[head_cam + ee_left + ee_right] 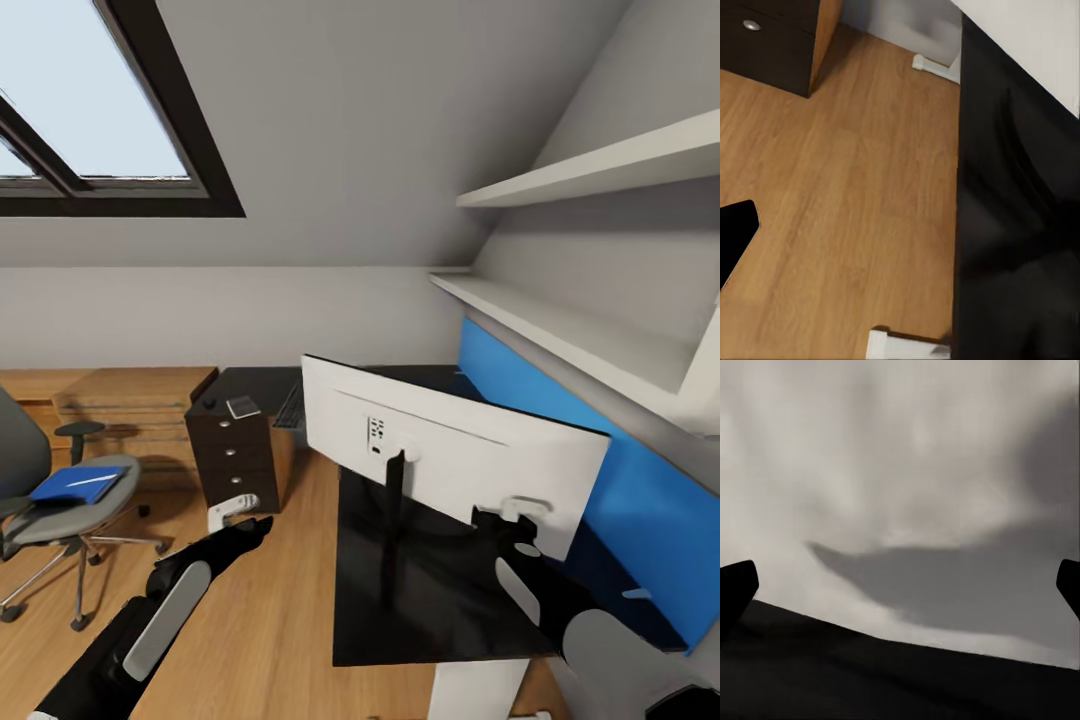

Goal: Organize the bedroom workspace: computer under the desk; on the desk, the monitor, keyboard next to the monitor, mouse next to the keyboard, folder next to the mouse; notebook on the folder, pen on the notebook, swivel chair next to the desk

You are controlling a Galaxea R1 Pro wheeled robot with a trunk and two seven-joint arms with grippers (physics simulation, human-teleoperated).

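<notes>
The monitor (450, 450) stands on the glossy black desk (440, 600) with its white back (900, 472) toward me. My right gripper (510, 520) is open just behind the monitor's lower right corner, its fingertips (735, 589) spread wide. My left gripper (240, 512) hangs open over the floor beside the desk edge (1020, 225). At the far left, the grey swivel chair (70, 520) carries the blue folder (78, 485) with the pale pen (92, 481) on it. The notebook (243, 406) and the keyboard (290, 408) lie on the far desk wing. The computer is out of view.
A black drawer unit (235, 460) stands under the far wing, with a low light-wood cabinet (130, 400) beyond the chair. A blue back panel (640, 500) and white shelves (560, 330) line the right wall. Wood floor (855, 195) lies between chair and desk.
</notes>
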